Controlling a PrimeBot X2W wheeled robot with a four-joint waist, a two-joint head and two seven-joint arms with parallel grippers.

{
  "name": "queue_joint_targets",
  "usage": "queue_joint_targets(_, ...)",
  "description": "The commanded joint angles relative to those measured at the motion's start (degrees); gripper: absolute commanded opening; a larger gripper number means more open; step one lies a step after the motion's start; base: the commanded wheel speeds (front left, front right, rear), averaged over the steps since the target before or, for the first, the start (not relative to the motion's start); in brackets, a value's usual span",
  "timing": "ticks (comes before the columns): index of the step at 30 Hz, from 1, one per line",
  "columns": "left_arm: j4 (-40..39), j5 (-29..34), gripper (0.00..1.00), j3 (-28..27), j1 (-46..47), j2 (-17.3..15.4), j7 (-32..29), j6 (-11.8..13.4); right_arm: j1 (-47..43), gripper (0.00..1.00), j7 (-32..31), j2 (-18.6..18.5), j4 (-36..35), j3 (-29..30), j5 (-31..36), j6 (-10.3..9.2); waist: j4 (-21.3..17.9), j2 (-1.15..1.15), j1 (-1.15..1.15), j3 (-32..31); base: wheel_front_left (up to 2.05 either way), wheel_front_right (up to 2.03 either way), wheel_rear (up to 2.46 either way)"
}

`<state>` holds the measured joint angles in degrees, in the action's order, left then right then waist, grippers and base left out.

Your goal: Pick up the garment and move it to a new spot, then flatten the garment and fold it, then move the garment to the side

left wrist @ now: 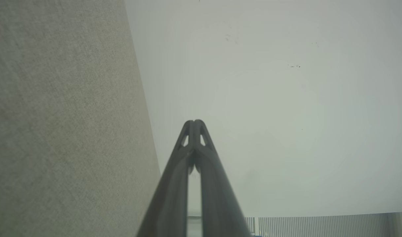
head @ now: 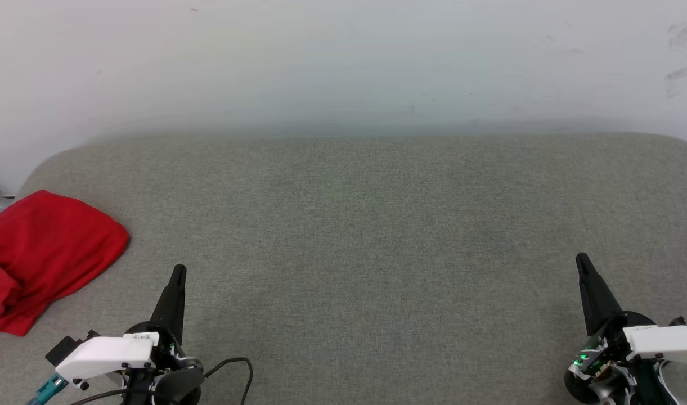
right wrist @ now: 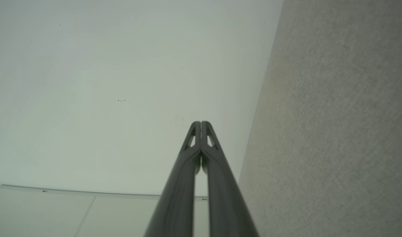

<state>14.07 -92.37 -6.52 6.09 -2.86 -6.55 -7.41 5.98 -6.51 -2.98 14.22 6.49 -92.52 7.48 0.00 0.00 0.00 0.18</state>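
The garment (head: 45,253), one rumpled red bundle, lies at the far left edge of the one grey fabric bench (head: 366,225). Pick-up seems not yet begun. The nearer left pincer (head: 178,271) would need to open and reach leftward. It and the right pincer (head: 583,260), two in all, are closed tight and empty.

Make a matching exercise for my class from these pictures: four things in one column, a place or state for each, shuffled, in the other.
1 garment
2 left gripper
3 right gripper
4 wall

A pale, behind the grey surface
B shut, lower right
C red, bunched at the surface's left edge
D shut, lower left

Pairs: 1-C, 2-D, 3-B, 4-A
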Motion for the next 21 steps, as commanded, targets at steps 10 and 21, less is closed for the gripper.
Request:
queue_joint_targets(10,0.57,0.1,1.0,1.76,-0.65,0.16,1.13,0.08,-1.4,1.0,1.06,0.06,-0.09,-0.68,0.4,0.01,0.0,0.0,0.0,0.03,0.0,0.0,0.0)
queue_joint_targets(21,-3.11,1.03,1.0,5.52,0.47,0.11,4.56,0.05,-1.98,1.0,4.25,-0.54,-4.24,-2.87,2.05,0.01,0.05,0.0,0.0,0.07,0.0,0.0,0.0)
